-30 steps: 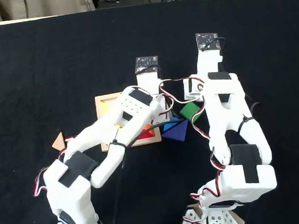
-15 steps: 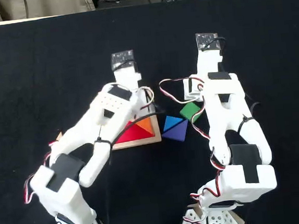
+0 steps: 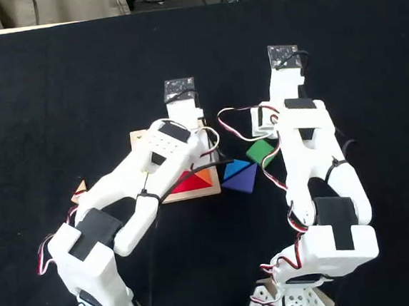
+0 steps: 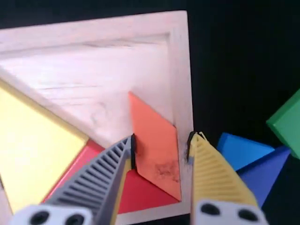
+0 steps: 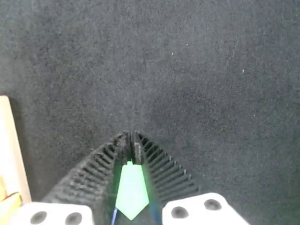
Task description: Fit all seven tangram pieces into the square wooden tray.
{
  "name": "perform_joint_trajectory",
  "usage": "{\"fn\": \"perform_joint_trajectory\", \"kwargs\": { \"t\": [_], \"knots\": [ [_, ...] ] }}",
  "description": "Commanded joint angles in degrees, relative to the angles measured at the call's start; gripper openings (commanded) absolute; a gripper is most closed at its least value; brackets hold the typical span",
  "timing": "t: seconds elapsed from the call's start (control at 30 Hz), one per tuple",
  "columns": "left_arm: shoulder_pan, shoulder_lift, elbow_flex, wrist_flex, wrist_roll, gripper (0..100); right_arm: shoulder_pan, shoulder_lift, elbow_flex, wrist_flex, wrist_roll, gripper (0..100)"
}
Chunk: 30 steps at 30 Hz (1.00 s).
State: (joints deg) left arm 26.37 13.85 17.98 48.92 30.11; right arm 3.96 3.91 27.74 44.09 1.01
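Left pincer [image 4: 162, 137] open astride orange piece [image 4: 154, 154] and, seemingly, tray [image 4: 180, 70] wall: closing could drag tray. Right pincer [image 5: 130, 137] closed.

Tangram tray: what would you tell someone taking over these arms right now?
Left gripper: fingers open astride the orange piece, lying in the tray against a wall.
Right gripper: fingers shut above the table, nothing at their tips.
Done: yellow piece, red piece and orange piece in the tray.
Left to do: blue piece, purple piece, green piece beside the tray; tan piece on its other side.
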Motion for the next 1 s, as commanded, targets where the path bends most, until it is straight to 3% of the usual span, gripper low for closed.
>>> {"fn": "perform_joint_trajectory", "kwargs": {
  "t": [0.0,0.33,0.5,0.67,0.8,0.97],
  "knots": [
    [1.2,-1.0,-4.0,3.6,-0.1,20,0.6,-0.3,-0.7,-0.9,0.4,1.1],
    [0.7,-1.2,-8.6,9.7,-0.4,20,0.9,-0.3,-0.7,-1.0,0.4,1.1],
    [0.5,-9.6,-15.4,23.8,-0.7,20,0.9,-0.3,-0.8,-1.0,0.4,1.1],
    [-2.6,-22.9,-16.6,33.6,-14.3,20,0.9,-0.3,-0.7,-1.1,0.4,1.1],
    [-11.6,-32.6,-11.0,35.1,-24.0,20,0.6,-0.3,-0.7,-1.1,0.2,1.1],
    [-32.5,-39.6,-0.8,30.5,-26.1,21,0.6,-0.3,-0.8,-1.1,0.1,1.1]
  ]
}}
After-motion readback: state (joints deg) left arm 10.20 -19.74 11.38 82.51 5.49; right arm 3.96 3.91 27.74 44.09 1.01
